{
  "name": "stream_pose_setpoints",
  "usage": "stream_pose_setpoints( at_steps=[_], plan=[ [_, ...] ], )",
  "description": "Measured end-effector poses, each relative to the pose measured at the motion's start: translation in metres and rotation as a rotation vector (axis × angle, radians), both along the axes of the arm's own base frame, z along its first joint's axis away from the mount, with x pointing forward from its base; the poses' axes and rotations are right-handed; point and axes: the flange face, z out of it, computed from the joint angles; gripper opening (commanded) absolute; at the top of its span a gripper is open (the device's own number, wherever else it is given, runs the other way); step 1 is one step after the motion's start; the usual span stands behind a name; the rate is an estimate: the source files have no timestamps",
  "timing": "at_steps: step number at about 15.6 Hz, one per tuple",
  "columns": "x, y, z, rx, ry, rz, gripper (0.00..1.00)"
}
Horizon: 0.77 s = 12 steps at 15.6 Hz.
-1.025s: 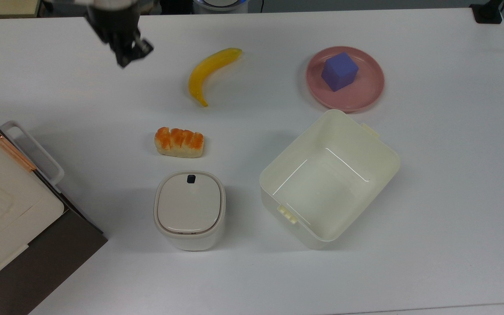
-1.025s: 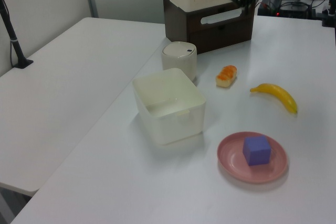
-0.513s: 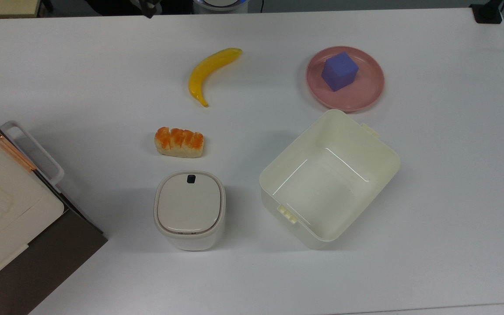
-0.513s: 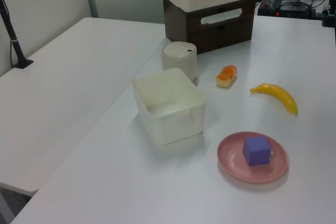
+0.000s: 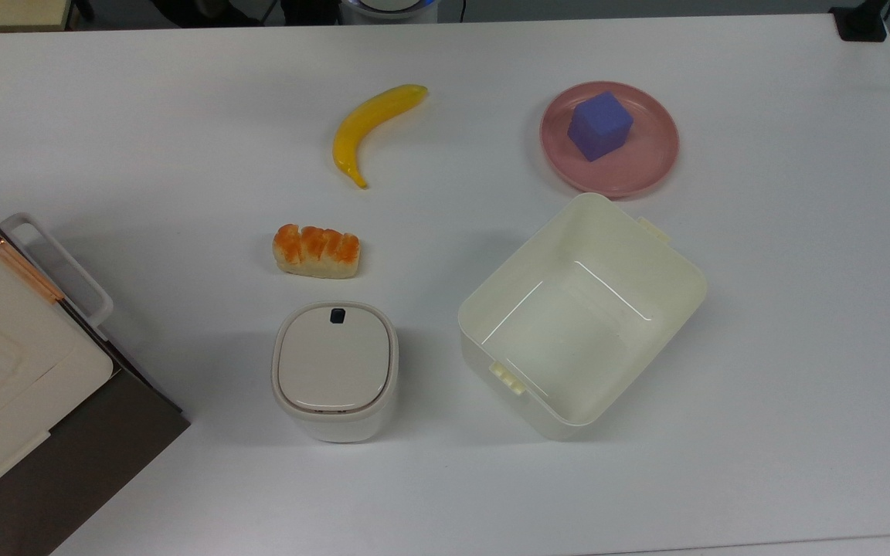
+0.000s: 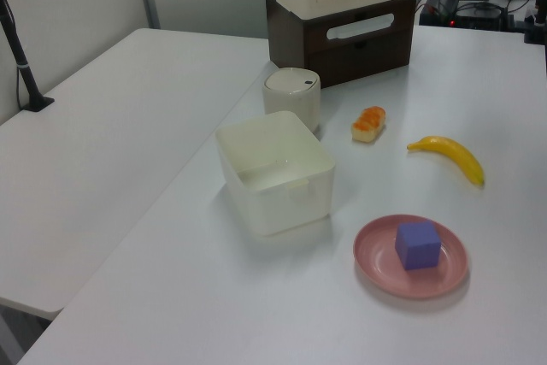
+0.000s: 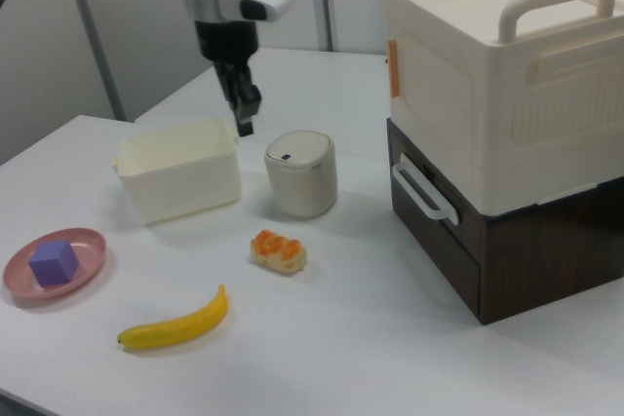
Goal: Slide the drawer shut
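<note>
- drawer (image 7: pixel 434 226): dark brown front panel, white loop handle (image 7: pixel 422 190). Front sits flush with the dark brown cabinet (image 7: pixel 526 255), so it looks pushed in. In the right view it's at the table's right side; in the top view just the handle (image 5: pixel 59 266) pokes out at the left edge.
- No readable writing or brand marks on anything.
- cream case (image 7: pixel 487 75) with loop handles and an orange latch is stacked on top of the cabinet.
- gripper (image 7: pixel 244 116): raised above the table, well apart from the drawer, pointing down; in the right view it hangs in front of the cream bin. Fingers look pressed close together, nothing between them.
- small white lidded container (image 5: pixel 334 371) is near the cabinet; bread piece (image 5: pixel 316 251) sits just beside it.
- cream bin (image 5: pixel 580 313): open, nothing inside.
- banana (image 5: pixel 371 127) lies on the white table (image 5: pixel 800 347), apart from the rest.
- pink plate (image 5: pixel 650 166) holds a purple cube (image 5: pixel 599 125), farthest from the drawer.
</note>
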Motion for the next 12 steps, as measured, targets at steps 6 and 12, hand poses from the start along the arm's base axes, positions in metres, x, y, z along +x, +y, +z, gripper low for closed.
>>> stream_pose_setpoints(
  at_steps=[6,12],
  plan=[
    [-0.005,-0.019,0.001,0.024,-0.018,0.031,0.61],
    [-0.003,-0.012,0.003,0.022,-0.023,0.047,1.0]
  ],
)
